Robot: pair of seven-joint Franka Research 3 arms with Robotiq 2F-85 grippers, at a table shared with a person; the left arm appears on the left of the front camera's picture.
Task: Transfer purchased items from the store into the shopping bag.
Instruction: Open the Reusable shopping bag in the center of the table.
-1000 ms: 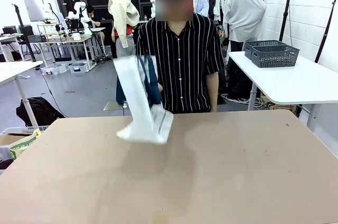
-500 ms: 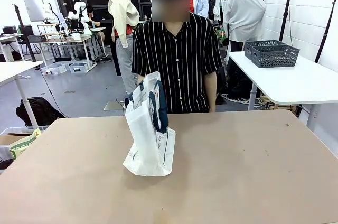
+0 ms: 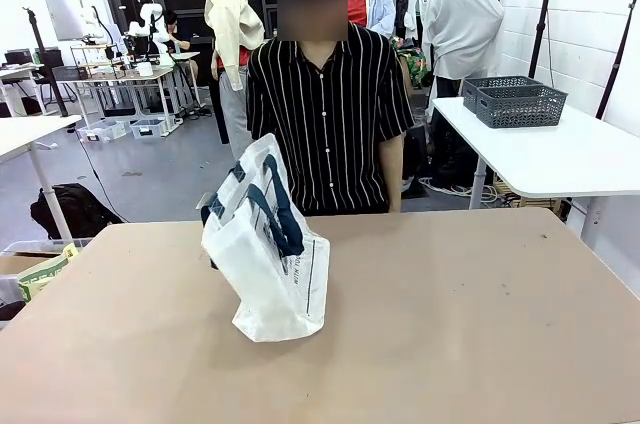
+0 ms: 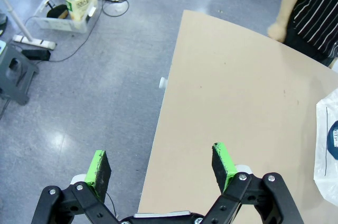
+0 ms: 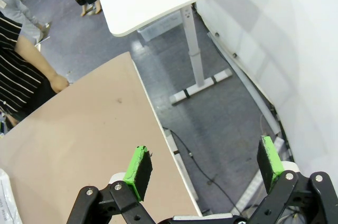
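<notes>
The shopping bag (image 3: 268, 266), translucent white with navy strap handles (image 3: 282, 212), stands on the brown table (image 3: 470, 324) left of centre, its top leaning to the left. Its edge is at the right border of the left wrist view (image 4: 328, 152) and in the bottom left corner of the right wrist view (image 5: 4, 203). My left gripper (image 4: 161, 165) is open over the table's left edge, holding nothing. My right gripper (image 5: 204, 160) is open over the table's right edge. The purchased items are out of view.
A person in a striped shirt (image 3: 325, 104) stands at the far edge, hands (image 4: 275, 31) low by the table rim. Dark lattice-mesh baskets (image 3: 520, 102) sit on a white side table (image 3: 560, 159) at the far right; whether one is the store, I cannot tell.
The person swung the bag down onto the table and drew both hands back. The bag has settled and spread open, leaning left.
</notes>
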